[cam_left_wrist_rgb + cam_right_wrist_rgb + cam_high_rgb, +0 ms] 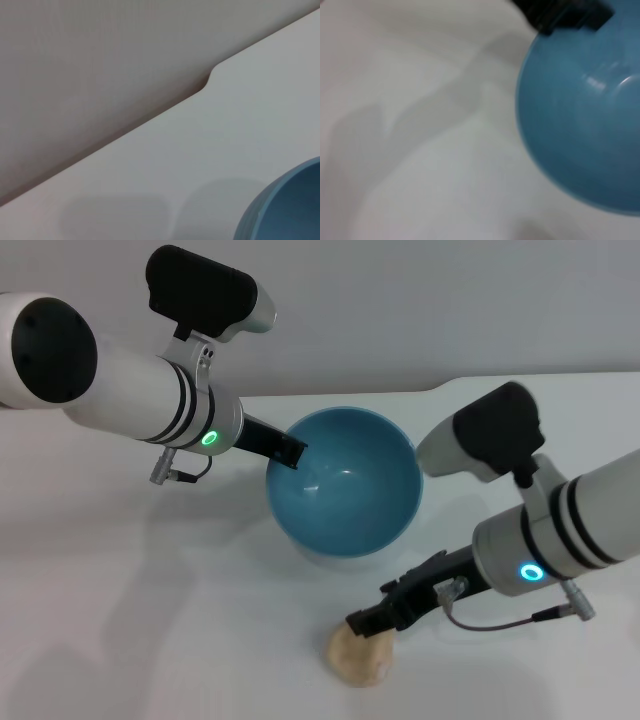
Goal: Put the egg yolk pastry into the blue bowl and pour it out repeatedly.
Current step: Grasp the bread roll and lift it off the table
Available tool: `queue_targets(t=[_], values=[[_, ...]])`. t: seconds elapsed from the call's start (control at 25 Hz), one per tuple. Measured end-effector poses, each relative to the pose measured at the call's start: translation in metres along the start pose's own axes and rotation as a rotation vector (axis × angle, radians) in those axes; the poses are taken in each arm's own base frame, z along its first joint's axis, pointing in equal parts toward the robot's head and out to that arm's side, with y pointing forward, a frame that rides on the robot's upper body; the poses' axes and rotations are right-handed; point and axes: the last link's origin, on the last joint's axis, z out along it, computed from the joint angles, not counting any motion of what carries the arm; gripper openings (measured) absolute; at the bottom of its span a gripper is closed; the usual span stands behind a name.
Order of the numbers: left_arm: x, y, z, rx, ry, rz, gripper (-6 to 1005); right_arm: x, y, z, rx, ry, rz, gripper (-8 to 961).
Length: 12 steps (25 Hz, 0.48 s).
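The glossy blue bowl [345,485] is tipped so that its empty inside faces the head camera. My left gripper [290,452] is shut on its rim at the left side. The bowl also fills part of the right wrist view [580,125], and a piece of its outer wall shows in the left wrist view [285,210]. The egg yolk pastry [358,658], a pale tan ball, lies on the white table [150,620] in front of the bowl. My right gripper [366,624] reaches down toward the pastry's top edge but does not yet touch it.
The table's back edge, with a notch [210,80], runs behind the bowl against a grey wall. The dark fingers [560,12] of the left gripper show at the bowl's rim in the right wrist view.
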Motion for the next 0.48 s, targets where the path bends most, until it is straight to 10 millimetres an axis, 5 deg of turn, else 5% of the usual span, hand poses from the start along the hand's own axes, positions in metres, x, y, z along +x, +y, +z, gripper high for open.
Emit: queue_targets(t=[0.48], values=[[0.0, 0.003, 0.0, -0.004, 0.002, 0.015, 13, 0.006, -0.001, 0.019, -0.002, 0.046, 0.01, 494]])
